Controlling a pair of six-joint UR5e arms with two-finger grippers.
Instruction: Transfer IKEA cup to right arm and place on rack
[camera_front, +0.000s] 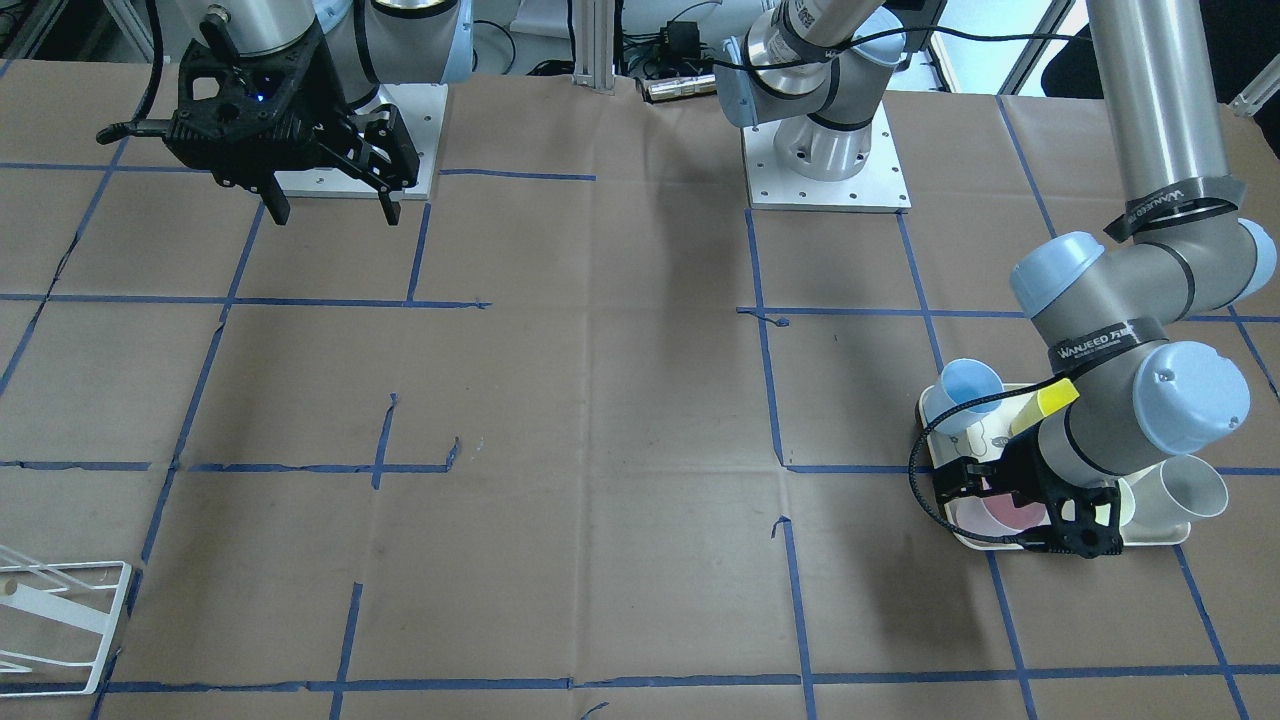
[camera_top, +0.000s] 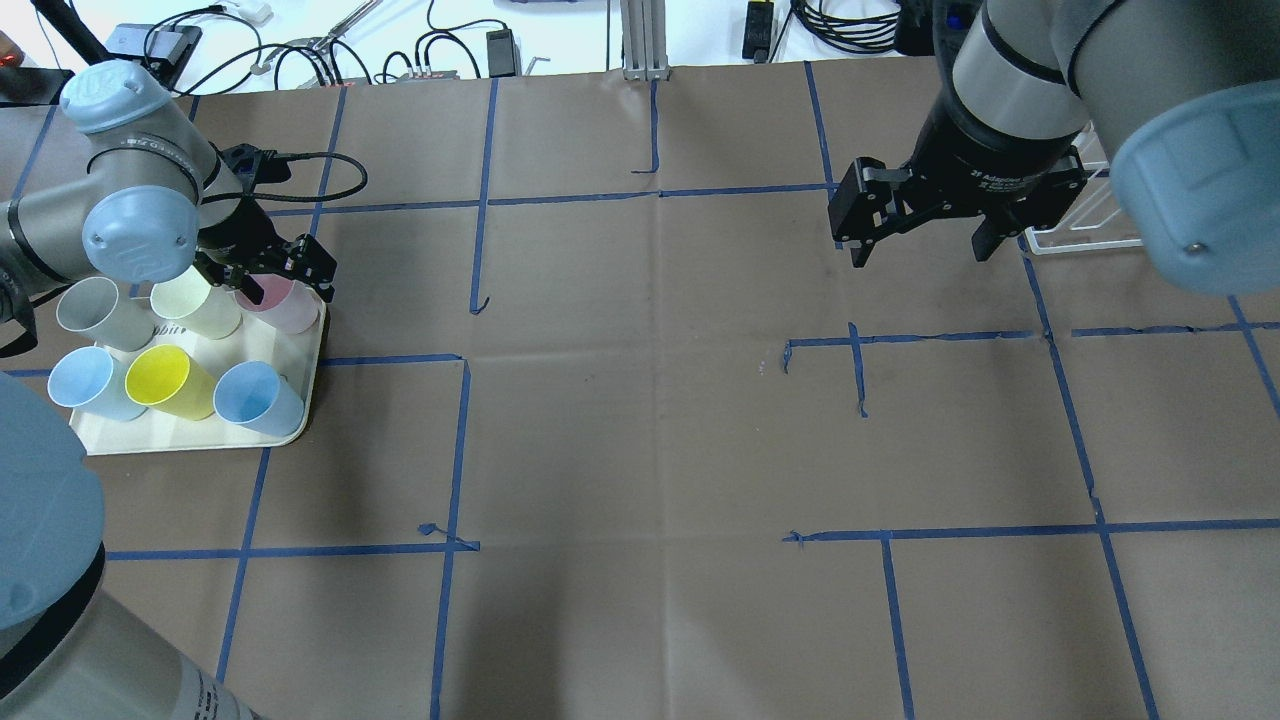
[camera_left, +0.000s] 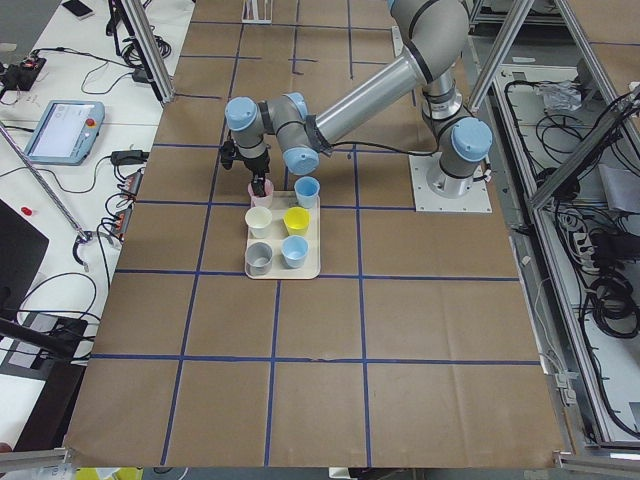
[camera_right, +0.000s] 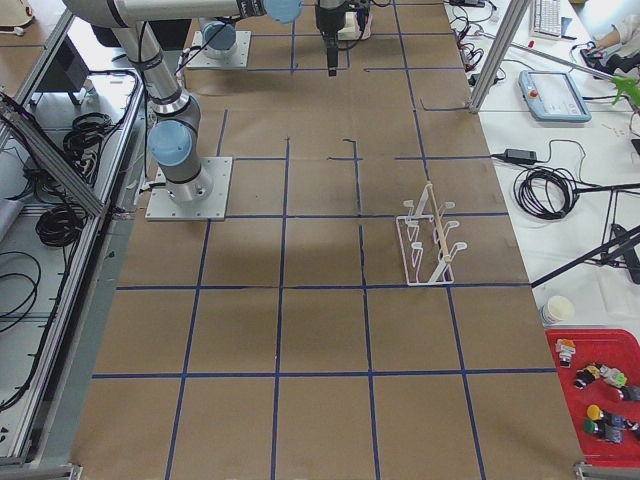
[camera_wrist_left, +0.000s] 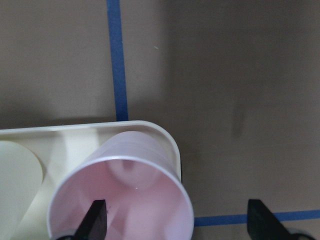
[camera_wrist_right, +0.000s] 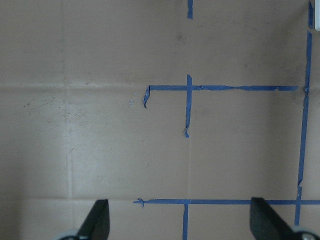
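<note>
At the left jaws: released, straddling the wall of the pink cup (camera_wrist_left: 125, 195), one finger inside the rim, one outside. Upright at a corner of the cream tray (camera_wrist_left: 155, 131), beside a pale-green cup (camera_top: 195, 300). Likely the grasp step. Next: clench, lift straight clear of neighbours. At the right jaws: released, empty, above the desk (camera_top: 650, 400), near the white wire rack (camera_right: 430, 245).

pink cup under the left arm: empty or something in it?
Empty. The left wrist view looks straight into the upright pink cup and shows only its bare bottom, nothing inside.
</note>
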